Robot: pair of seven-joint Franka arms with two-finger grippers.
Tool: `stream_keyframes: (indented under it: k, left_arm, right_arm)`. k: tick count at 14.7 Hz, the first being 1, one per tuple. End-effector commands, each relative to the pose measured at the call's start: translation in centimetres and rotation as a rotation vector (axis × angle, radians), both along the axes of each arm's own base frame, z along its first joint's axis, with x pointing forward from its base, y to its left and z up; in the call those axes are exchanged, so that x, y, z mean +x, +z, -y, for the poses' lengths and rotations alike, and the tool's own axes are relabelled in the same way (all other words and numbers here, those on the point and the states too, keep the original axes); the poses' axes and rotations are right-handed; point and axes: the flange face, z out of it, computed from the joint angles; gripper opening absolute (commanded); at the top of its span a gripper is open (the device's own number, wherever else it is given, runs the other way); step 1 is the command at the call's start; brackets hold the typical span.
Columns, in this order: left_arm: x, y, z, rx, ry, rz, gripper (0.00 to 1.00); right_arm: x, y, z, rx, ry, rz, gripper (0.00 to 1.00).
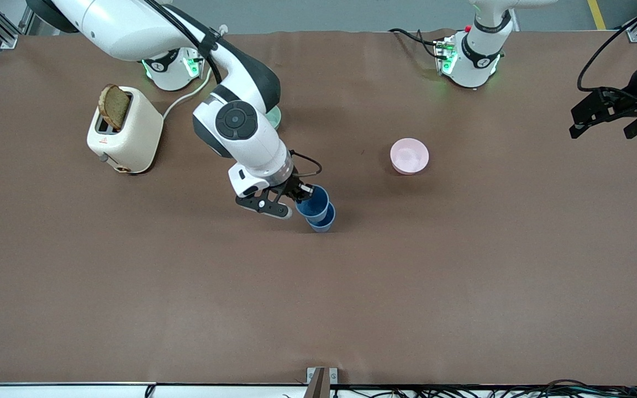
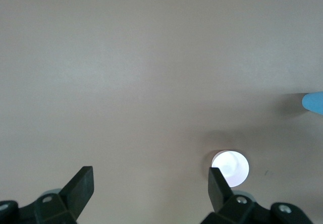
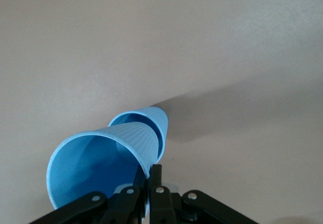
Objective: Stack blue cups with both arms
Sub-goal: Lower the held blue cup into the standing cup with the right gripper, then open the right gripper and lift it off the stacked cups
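1. Front view: the right gripper [image 1: 300,194] is near the middle of the table [image 1: 318,287]. It pinches the rim of the upper blue cup [image 1: 314,202].
2. The upper blue cup's bottom sits in the mouth of the lower blue cup [image 1: 324,219]. The lower cup shows at about 5 o'clock from the upper one.
3. The pink bowl [image 1: 409,156] stands on the table at about 2 o'clock from the cups, well apart from them.
4. The toaster [image 1: 125,136] with a slice of bread [image 1: 114,106] in its slot stands at about 10 o'clock from the cups, toward the right arm's end.
5. A bit of the mint-green bowl [image 1: 275,117] peeks out from under the right arm.
6. The left gripper [image 1: 605,122] waits in the air at the left arm's end of the table.
7. Left wrist view: the left gripper [image 2: 151,183] has its fingers spread wide, with nothing between them. The pink bowl [image 2: 230,168] shows down on the table, and a blue cup [image 2: 314,102] shows at the picture's edge.
8. Right wrist view: the right gripper's fingers [image 3: 154,183] are closed on the wall of the upper blue cup [image 3: 96,163]. That cup is tipped, and its narrow end goes into the lower blue cup [image 3: 146,123].
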Motion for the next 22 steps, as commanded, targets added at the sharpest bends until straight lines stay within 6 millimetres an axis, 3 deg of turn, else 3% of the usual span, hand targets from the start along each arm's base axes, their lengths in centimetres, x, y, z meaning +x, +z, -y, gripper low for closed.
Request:
stream_keyframes:
  k: [1, 7, 11, 13, 15, 18, 20, 22]
  left_arm:
    - [-0.5, 0.0, 0.0, -0.007, -0.004, -0.004, 1.00]
    - [-0.6, -0.2, 1.5, -0.006, -0.028, -0.007, 1.00]
    - [-0.7, -0.3, 1.5, -0.004, -0.031, -0.021, 1.00]
    - [-1.0, -0.2, 1.0, -0.003, -0.024, -0.035, 1.00]
    - [-1.1, -0.2, 0.5, -0.002, -0.038, -0.048, 1.00]
    - [-1.0, -0.2, -0.3, -0.002, -0.034, -0.048, 1.00]
    - [-0.9, -0.2, -0.4, 0.000, -0.036, -0.050, 1.00]
    - [-0.8, -0.2, -0.4, -0.002, -0.038, -0.045, 1.00]
  right_arm:
    - [-0.6, -0.7, -1.1, 0.003, 0.002, 0.026, 0.03]
    - [-1.4, -2.9, -1.5, -0.020, 0.041, 0.042, 0.03]
    - [-1.8, -4.1, -2.0, -0.023, 0.064, 0.055, 0.06]
    - [-1.9, -4.3, -2.1, -0.028, 0.072, 0.062, 0.12]
    - [-1.8, -4.3, -2.1, -0.031, 0.071, 0.061, 0.26]
    - [-1.1, -3.4, -1.5, -0.031, 0.062, 0.072, 0.67]
    - [0.0, -1.3, -0.1, -0.031, 0.035, 0.101, 0.98]
    - [1.5, 3.3, 3.7, -0.102, -0.007, 0.154, 1.00]
